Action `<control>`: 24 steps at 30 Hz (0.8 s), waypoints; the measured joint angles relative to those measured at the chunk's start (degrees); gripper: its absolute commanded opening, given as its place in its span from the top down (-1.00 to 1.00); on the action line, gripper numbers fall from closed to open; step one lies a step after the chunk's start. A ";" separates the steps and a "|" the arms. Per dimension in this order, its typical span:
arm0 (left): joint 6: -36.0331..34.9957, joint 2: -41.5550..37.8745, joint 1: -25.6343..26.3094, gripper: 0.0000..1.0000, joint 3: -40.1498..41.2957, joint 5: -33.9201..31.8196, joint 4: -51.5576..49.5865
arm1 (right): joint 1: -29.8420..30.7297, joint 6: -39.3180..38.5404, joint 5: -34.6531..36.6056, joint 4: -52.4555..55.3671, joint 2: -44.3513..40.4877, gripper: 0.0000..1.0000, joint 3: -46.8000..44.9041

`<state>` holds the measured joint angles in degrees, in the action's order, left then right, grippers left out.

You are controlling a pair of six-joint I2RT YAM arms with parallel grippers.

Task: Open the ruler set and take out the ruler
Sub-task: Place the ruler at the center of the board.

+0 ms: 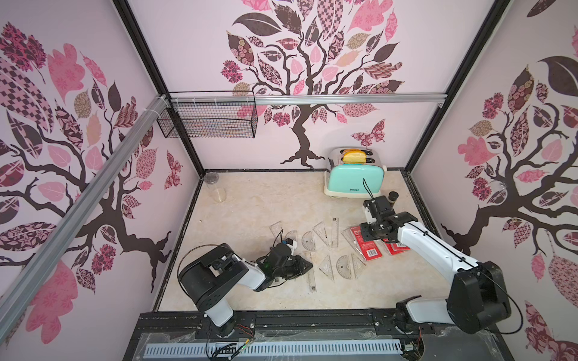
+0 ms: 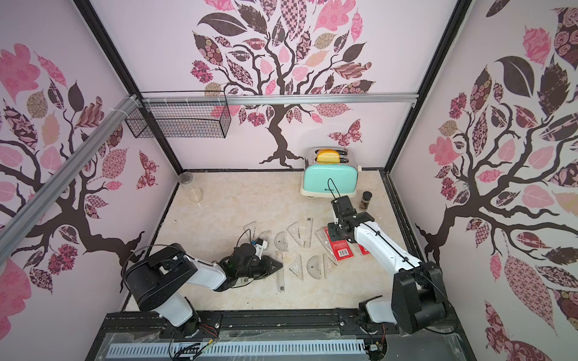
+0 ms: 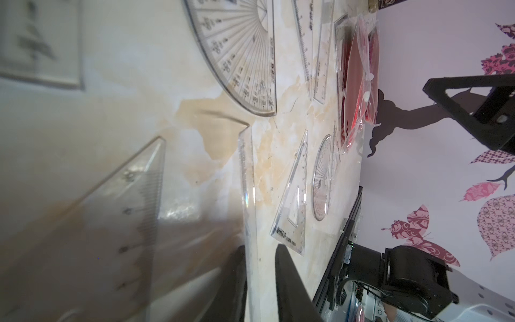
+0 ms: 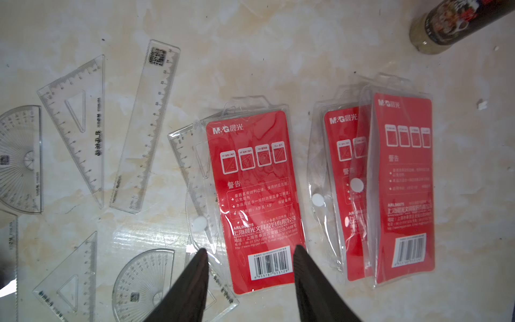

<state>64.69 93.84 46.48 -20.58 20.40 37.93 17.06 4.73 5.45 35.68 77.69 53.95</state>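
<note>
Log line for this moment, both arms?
left gripper: open, straight ruler between fingers | right gripper: open over red ruler-set pouch | spare pouches: alongside, untouched

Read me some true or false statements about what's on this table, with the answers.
1. The toaster has yellow bread in it. True.
2. The right tool hangs over a red pouch, jaws apart. True.
3. The spice jar lies on its side. False: it stands upright.
4. The wire basket sits on the table. False: it hangs from the rail on the back wall.
5. Every ruler is inside a pouch. False: clear rulers lie loose on the table.
</note>
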 measured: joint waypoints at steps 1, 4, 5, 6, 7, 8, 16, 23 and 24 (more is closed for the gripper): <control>-0.28 -0.68 0.00 0.42 0.00 -0.20 -0.85 | 0.00 0.04 -0.17 0.00 0.00 -0.10 0.00; -0.92 -2.84 -0.02 0.28 0.00 -0.98 -3.61 | 0.50 0.22 -0.35 -0.02 0.11 -0.16 -0.02; -1.20 -3.56 -0.04 0.24 0.00 -1.36 -4.50 | 0.83 0.28 -0.33 -0.04 0.22 -0.17 -0.02; -1.62 -4.46 -0.07 0.19 0.00 -1.77 -5.75 | 1.42 0.35 -0.28 -0.13 0.44 -0.21 -0.02; -1.99 -5.62 -0.09 0.16 0.00 -2.21 -7.17 | 2.23 0.50 -0.17 -0.26 0.79 -0.23 -0.02; -2.23 -6.45 -0.11 0.14 0.00 -2.47 -8.20 | 2.97 0.59 -0.04 -0.44 1.14 -0.24 -0.04; -5.84 -15.06 -0.11 -0.08 -1.64 -5.35 -18.34 | 8.07 2.89 4.00 -1.22 8.39 -0.29 -0.44; -8.74 -23.32 -0.09 -0.12 -3.23 -7.80 -25.35 | 9.20 5.16 9.66 -0.90 16.33 -0.28 -0.20; -9.20 -24.76 -0.09 -0.12 -3.50 -8.37 -26.71 | 9.20 5.44 10.21 -0.76 17.07 -0.25 -0.02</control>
<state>55.48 69.08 46.39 -24.08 12.03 11.22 26.26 10.17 15.66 34.92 94.76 53.93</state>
